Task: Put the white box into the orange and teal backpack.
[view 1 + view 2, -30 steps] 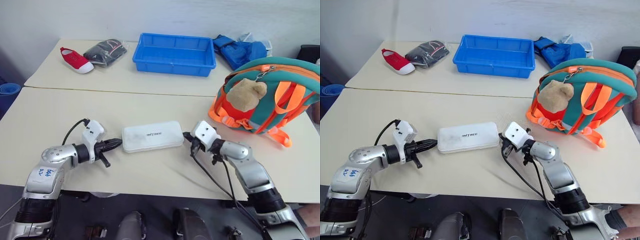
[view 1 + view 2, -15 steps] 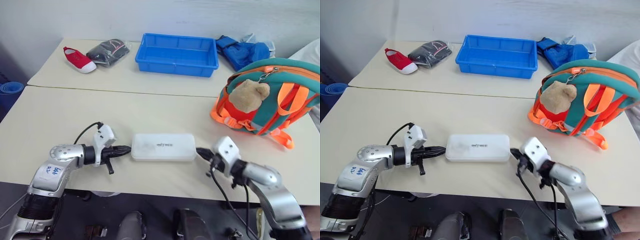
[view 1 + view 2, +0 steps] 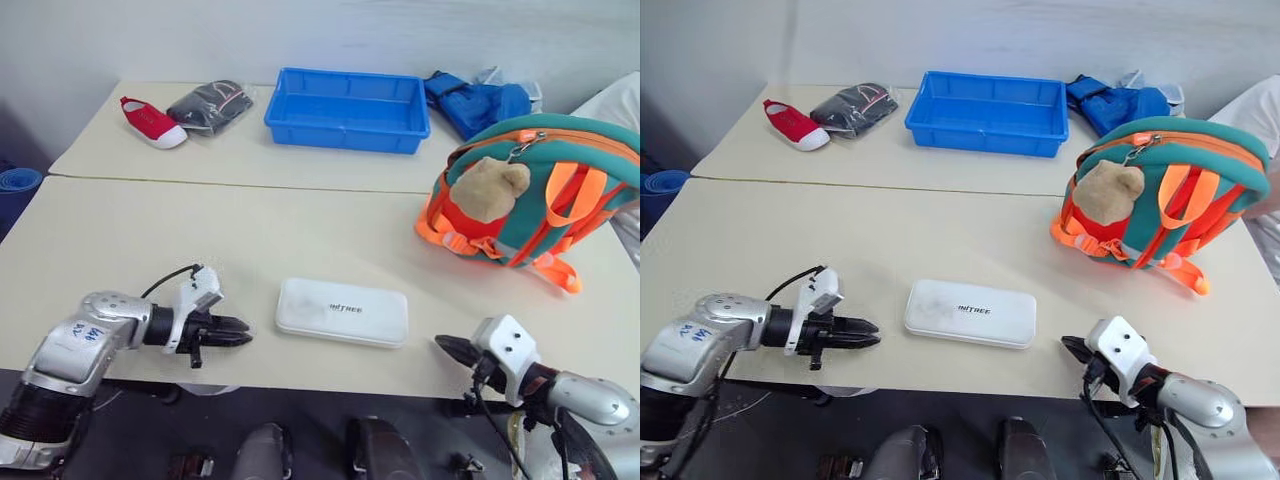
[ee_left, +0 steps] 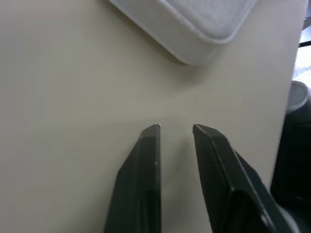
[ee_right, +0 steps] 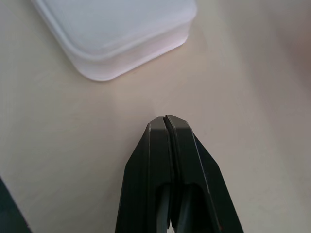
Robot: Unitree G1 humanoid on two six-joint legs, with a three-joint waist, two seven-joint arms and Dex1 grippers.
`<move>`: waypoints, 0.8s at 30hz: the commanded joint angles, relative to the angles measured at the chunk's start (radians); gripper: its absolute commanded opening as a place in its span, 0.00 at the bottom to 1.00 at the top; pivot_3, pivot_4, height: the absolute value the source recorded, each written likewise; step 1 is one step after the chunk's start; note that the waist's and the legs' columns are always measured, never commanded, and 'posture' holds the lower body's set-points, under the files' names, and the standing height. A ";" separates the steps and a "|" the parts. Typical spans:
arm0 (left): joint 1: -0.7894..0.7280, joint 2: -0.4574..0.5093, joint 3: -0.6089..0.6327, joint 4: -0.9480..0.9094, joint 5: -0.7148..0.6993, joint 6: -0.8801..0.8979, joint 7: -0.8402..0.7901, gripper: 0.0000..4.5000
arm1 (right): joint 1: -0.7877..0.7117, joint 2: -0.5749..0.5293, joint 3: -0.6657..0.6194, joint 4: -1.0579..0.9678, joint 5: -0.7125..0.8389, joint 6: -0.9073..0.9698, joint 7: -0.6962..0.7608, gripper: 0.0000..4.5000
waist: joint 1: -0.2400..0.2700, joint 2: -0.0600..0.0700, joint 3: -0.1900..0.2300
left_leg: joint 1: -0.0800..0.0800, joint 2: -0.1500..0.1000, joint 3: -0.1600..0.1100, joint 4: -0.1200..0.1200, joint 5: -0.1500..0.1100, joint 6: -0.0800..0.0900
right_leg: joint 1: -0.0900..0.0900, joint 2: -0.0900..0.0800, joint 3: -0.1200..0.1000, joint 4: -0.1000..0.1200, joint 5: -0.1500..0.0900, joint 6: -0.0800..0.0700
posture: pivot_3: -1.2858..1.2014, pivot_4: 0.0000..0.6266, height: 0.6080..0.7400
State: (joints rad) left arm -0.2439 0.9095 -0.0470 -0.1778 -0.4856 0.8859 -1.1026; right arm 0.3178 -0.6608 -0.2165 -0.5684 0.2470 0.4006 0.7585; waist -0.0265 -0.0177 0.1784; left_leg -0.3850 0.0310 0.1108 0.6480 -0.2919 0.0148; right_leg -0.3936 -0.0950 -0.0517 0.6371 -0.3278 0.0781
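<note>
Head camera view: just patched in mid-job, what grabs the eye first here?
The orange and teal backpack with its plush bear stands out at the table's right. Next is the white box, lying flat near the front edge, untouched between the two grippers. The left gripper points at it with jaws slightly apart, the right gripper with jaws shut. A blue tray sits at the back.

box (image 3: 342, 311) lies left of backpack (image 3: 530, 190)

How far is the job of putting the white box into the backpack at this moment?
Nothing is done: the white box lies flat on the table, apart from the orange and teal backpack. Nothing is in hand: left hand slightly open, right hand shut, both beside the box. Grasping and packing remain.
</note>
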 commanded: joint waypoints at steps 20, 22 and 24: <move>-0.517 -0.357 0.045 0.445 -0.146 0.727 0.225 0.99 | -0.225 -0.101 0.125 0.169 -0.044 -0.118 0.091 0.00 | 0.025 -0.001 0.000 | -0.002 -0.002 0.001 0.009 0.000 0.002 | 0.001 0.001 0.000 0.003 0.000 0.003 | 0.52 0.24 1.00; -0.496 -0.378 0.031 0.434 -0.144 0.728 0.255 0.99 | -0.245 -0.096 0.146 0.177 -0.052 -0.113 0.085 0.00 | 0.025 -0.001 0.000 | -0.003 -0.002 0.000 0.011 0.000 0.002 | 0.001 0.001 0.000 0.005 0.000 0.003 | 0.52 0.24 1.00; -0.478 -0.394 0.019 0.438 -0.173 0.729 0.280 0.99 | -0.262 -0.094 0.165 0.185 -0.061 -0.110 0.085 0.00 | 0.025 -0.001 0.000 | -0.002 -0.002 0.000 0.011 0.000 0.002 | 0.001 0.000 0.000 0.005 0.000 0.003 | 0.52 0.24 1.00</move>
State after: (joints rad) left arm -0.7515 0.5245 -0.0080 0.2528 -0.6352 1.5986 -0.8493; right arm 0.0620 -0.7572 -0.0505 -0.3826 0.1855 0.2905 0.8466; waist -0.0016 -0.0188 0.1785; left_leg -0.3871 0.0293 0.1112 0.6593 -0.2917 0.0163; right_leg -0.3925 -0.0946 -0.0513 0.6424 -0.3282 0.0814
